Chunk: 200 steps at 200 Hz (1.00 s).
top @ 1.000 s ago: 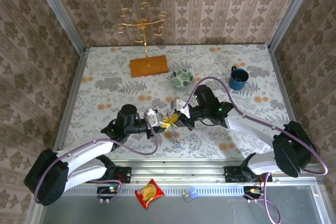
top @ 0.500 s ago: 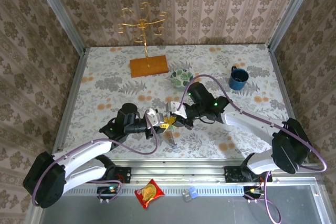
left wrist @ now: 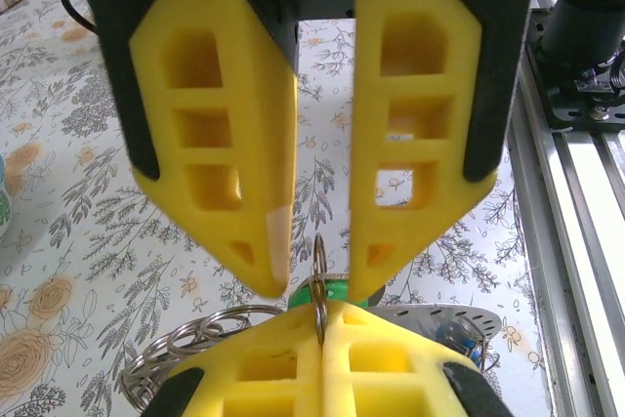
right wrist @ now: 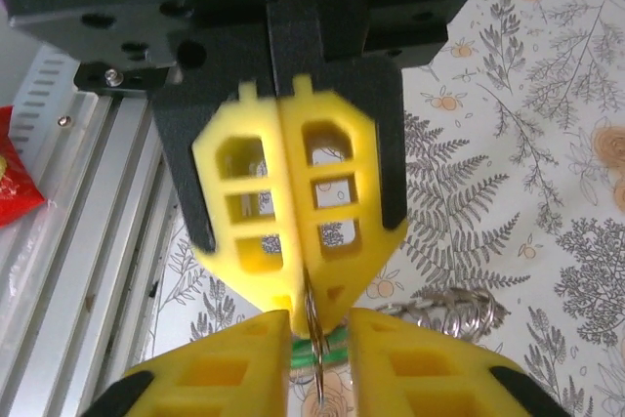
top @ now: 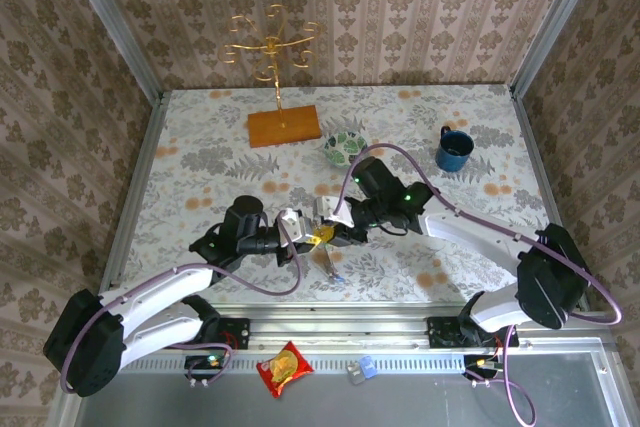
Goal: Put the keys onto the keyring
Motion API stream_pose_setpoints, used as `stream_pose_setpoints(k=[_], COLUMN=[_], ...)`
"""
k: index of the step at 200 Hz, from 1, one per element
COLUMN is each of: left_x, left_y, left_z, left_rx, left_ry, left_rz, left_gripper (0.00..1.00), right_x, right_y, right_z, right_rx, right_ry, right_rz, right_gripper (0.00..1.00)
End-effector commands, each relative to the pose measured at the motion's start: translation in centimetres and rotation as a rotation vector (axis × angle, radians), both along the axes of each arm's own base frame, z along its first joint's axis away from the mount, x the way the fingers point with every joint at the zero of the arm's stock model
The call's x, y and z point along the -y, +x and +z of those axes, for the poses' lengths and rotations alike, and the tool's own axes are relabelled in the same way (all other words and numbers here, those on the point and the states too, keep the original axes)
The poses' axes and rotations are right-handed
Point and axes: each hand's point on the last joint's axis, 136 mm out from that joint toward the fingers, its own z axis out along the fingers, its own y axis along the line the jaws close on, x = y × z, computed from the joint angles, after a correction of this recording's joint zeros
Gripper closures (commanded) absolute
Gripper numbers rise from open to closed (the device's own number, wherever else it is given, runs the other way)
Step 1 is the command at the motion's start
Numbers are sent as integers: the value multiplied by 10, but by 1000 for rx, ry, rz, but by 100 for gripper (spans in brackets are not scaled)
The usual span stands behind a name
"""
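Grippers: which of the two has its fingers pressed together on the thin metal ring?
The left gripper: its yellow fingers meet on the thin metal ring. The right gripper has its fingers standing apart on either side of it.

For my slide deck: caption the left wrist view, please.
Left fingers pinch a thin metal ring while right fingers stand parted opposite.

Bright even diffuse light, soft shadows; left tool [right wrist: 305,312] slightly motion-blurred in right wrist view.
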Motion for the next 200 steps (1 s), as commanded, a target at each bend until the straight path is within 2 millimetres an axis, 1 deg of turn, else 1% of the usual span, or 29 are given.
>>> stream_pose_setpoints(k=[1,30,64,88,116,142,158,172,190,193,195,196,200], left_x=[4,4,4,4,3,4,4,5,6,6,6,5,6], left_y=[-2,-1,-1,-1,1,1,1,1,1,1,1,2,2], left_z=[17,18,18,20,21,23,23,22,22,22,22,22,22], left_rx=[46,51,57,63,73,81,79,75,69,68,66,64,65], left_ry=[-38,-44,-44,-48,-56,-72,-79,-81,-90,-93,-94,-93,-100], left_rz=[-31,-33,-32,-28,-18,-17,-14,-18,-18,-15,-14,-12,-10], left_gripper=[100,100,100,100,100,100,100,100,100,100,100,100,100], right_x=[5,5,6,8,13,19,19,16,12,11,11,11,11], right_y=[-3,-4,-4,-6,-6,-5,-7,-8,-6,-6,-5,-5,-4], right_z=[12,8,7,3,-3,-21,-25,-23,-12,-10,-8,-8,-4], right_rx=[-3,-22,-24,-34,-28,-39,-59,-69,-56,-51,-48,-48,-36], right_ry=[53,49,44,25,3,-44,-47,-21,36,47,55,55,75], right_rz=[-25,-28,-27,-21,-34,-59,-62,-63,-73,-76,-81,-81,-86], right_gripper=[74,76,88,100,100,100,100,100,100,97,93,93,85])
